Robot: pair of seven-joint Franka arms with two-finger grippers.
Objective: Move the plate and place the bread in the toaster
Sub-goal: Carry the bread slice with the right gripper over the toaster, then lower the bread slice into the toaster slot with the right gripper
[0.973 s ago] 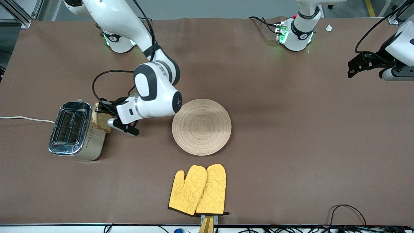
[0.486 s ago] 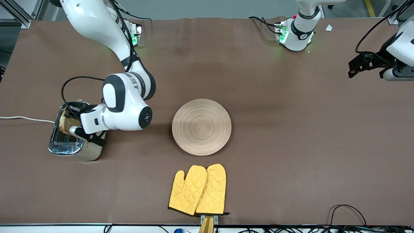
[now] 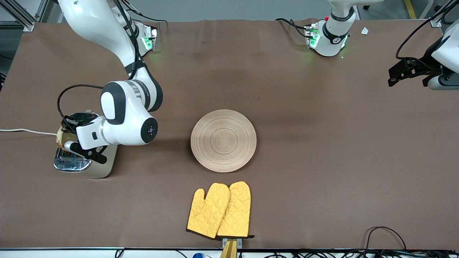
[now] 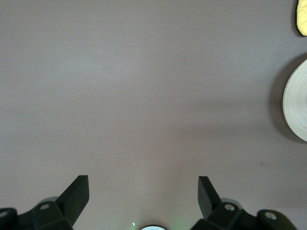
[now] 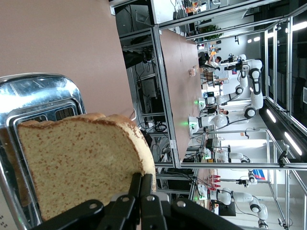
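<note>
Front view: the table point(image 3: 322, 143) carries everything, brown from edge to edge. The right arm point(image 3: 107, 43) reaches from its base at the top edge down to its own end of the table, and the left arm point(image 3: 443, 53) waits at the left arm's end, its gripper point(image 3: 398, 73) over bare table with fingers spread wide and empty; the left wrist view shows those fingers point(image 4: 76, 191) well apart.

The plate point(image 3: 223, 140) lies flat near the table's middle, with nothing on it. A pair of yellow mitts point(image 3: 219, 210) lies nearer the camera, close to the front edge. The toaster point(image 3: 86, 165) stands near the right arm's end of the table, its cord point(image 3: 25, 131) running off toward that edge.

The right gripper point(image 3: 68, 138) is over the toaster's chrome top, fingers clamped on the bread point(image 3: 61, 139). In the right wrist view the bread point(image 5: 81, 163) is held on edge above the slots point(image 5: 53, 115).
</note>
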